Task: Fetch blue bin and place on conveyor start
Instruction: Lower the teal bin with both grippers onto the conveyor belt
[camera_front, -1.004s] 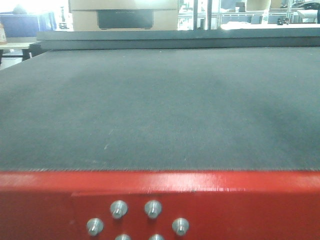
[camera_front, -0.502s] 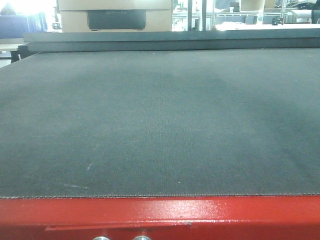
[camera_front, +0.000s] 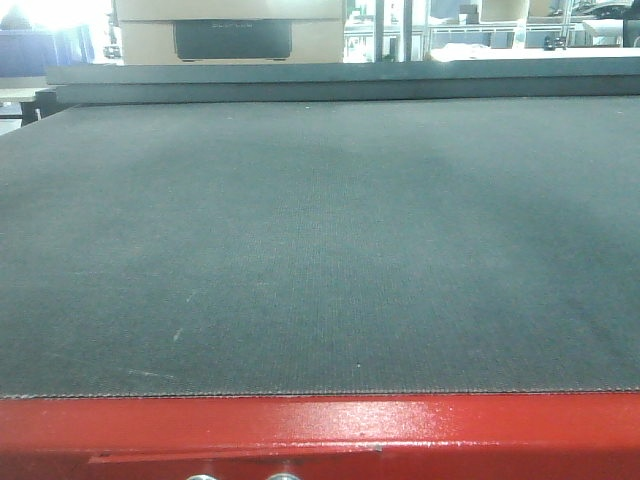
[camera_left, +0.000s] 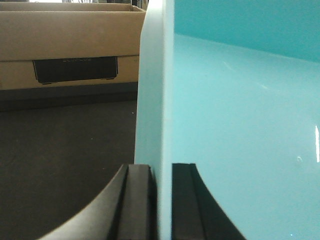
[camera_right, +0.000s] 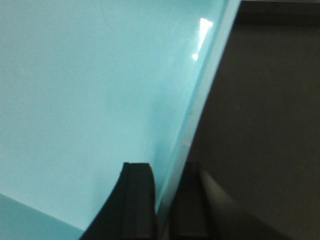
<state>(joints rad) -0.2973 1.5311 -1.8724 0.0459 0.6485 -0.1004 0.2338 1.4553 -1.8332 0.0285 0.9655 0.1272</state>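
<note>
In the front view, you have no writing you can read: the dark panel (camera_front: 232, 38) on the one cardboard box (camera_front: 230, 12) beyond the far end of the conveyor start (camera_front: 320, 250) carries faint lettering, too blurred to make out. The conveyor start is a wide dark grey woven belt. A glossy red frame (camera_front: 420, 425) runs along its near edge, with two silver bolt heads (camera_front: 283, 477) just showing below. Behind it lies a bright, cluttered room.

In your left wrist view, the two left fingers (camera_left: 139, 205) are clamped on one wall of the single blue bin (camera_left: 240, 125), one finger on each side. The bin is held off the conveyor start; it does not rest on it.

In your right wrist view, the two right fingers (camera_right: 137, 200) pinch another wall of the bin the same way, with the conveyor start dark beside it.
</note>
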